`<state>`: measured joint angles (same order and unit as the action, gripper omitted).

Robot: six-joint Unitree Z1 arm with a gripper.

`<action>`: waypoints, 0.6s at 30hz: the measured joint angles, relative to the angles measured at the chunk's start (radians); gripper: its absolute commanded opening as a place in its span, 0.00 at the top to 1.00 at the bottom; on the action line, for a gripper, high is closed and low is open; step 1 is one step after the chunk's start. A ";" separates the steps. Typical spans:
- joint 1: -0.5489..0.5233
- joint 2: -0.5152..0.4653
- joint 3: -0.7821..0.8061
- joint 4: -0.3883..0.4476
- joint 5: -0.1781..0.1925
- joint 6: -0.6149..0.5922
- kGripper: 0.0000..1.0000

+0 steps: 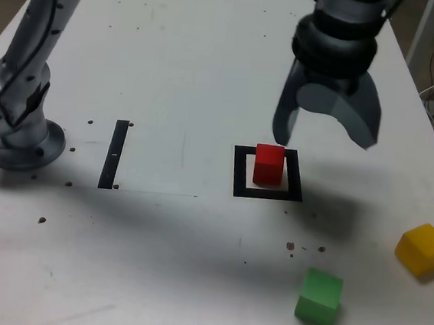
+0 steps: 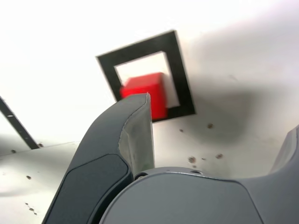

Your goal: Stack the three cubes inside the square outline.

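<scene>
Light grey jointed arm (image 1: pixel 41 34) going up from a round grey base (image 1: pixel 20 146) at about 9 o'clock in the exterior view, running out the top of the picture at roughly 11. Coming back in at about 1 o'clock as a chunky dark ribbed wrist (image 1: pixel 334 43), pointed pretty much straight down. Below that, dark grey two-fingered gripper (image 1: pixel 326 136) with jaws spread wide, nothing between them. Curved fingers (image 1: pixel 362 119) splayed toward 5 and 7 o'clock. Wrist view: one finger (image 2: pixel 133 135) big and close, pale inner pad showing, the other just a sliver at 4 o'clock.
</scene>
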<state>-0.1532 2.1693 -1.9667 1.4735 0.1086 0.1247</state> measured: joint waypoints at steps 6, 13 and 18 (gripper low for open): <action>-0.024 0.093 -0.140 0.040 -0.009 0.015 0.00; -0.051 0.174 -0.276 0.069 -0.018 0.033 0.00; -0.088 0.234 -0.395 0.095 -0.027 0.038 0.00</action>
<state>-0.2409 2.4033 -2.3613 1.5684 0.0811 0.1631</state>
